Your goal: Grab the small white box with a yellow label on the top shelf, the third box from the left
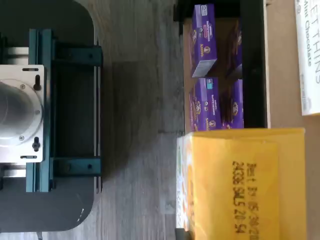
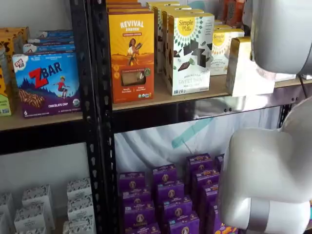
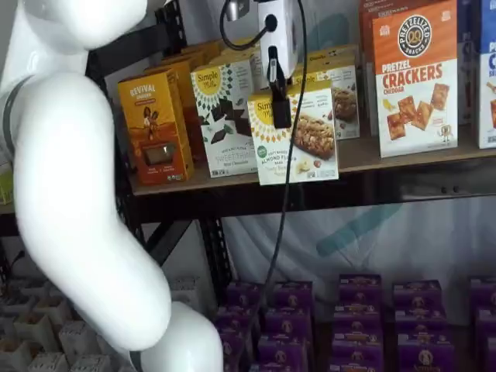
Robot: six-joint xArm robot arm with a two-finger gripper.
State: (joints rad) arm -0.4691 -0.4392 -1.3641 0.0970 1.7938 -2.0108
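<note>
The small white box (image 3: 304, 141), with a yellow round logo and a food picture, hangs at the front edge of the top shelf (image 3: 403, 155), pulled forward of its neighbours. My gripper (image 3: 280, 120) comes down from above and is shut on it, one black finger lying over its front face. In a shelf view the box (image 2: 246, 68) shows its yellow side at the shelf (image 2: 146, 100) edge, with the gripper hidden behind the white arm (image 2: 282, 34). The wrist view shows the box's yellow top (image 1: 240, 185) with a printed date.
The taller Simple Mills box with chocolate pieces (image 3: 223, 116) and an orange Revival box (image 3: 155, 128) stand to the left. A crackers box (image 3: 415, 77) stands to the right. Purple boxes (image 3: 349, 325) fill the lower shelf. Black uprights (image 2: 97, 117) frame the bay.
</note>
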